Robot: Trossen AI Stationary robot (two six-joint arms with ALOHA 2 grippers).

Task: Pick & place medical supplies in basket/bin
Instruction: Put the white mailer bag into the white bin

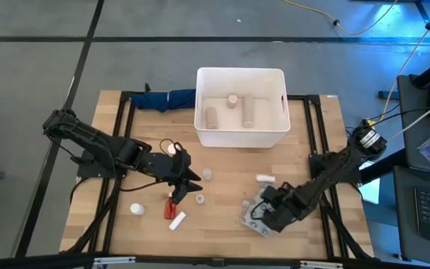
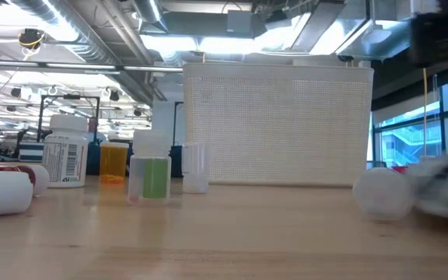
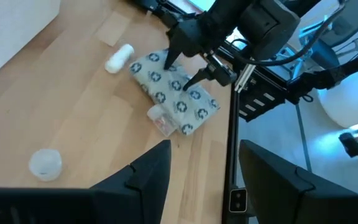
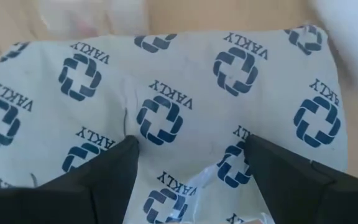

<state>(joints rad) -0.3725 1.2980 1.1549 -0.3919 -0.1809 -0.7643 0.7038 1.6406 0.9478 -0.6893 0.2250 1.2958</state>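
The right tool [image 1: 263, 217] is down on the flat grey packet [image 1: 255, 217] near the front right of the wooden counter [image 1: 222, 224]; its 2 dark fingers [image 4: 107, 171] stand wide apart with their tips pressed onto the printed wrapping, which puckers between them, and nothing is gripped or lifted. Seen from the left wrist, the same fingertips straddle the middle of the packet, a small clear piece lies at one edge of it, and a short white tube [image 3: 119, 58] lies just beside it on the wood. The left tool [image 1: 189, 179] hangs above the counter left of centre with its fingers [image 3: 145, 180] parted about halfway and nothing between them; a small clear cup [image 1: 207, 174] sits just beside it, and a red bottle [image 1: 169, 208] and a white tube [image 1: 178, 220] lie side by side just in front of it. A white pill bottle [image 1: 136, 209] stands farther left. The white bin [image 1: 241, 108] stands at the back centre of the counter with 3 pale items lying inside, and a dark blue cloth bundle [image 1: 163, 98] lies against its left side
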